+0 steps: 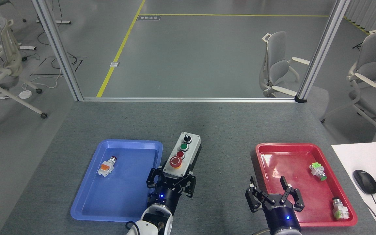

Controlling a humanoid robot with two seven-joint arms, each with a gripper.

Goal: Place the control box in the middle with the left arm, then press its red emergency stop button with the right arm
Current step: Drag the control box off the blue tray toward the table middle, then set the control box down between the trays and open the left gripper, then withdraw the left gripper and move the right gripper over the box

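my left gripper (171, 177) pinching control box (183, 153) near end | right gripper (274, 192) spread | risk: box tips on release, my press misses emergency stop (175, 161)

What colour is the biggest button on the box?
Red, with a yellow ring beneath it; the button shows best in the head view.

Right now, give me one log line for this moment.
left pincer: shut on box | box: out of blue tray, over middle | right pincer: open, idle | e-stop: unpressed
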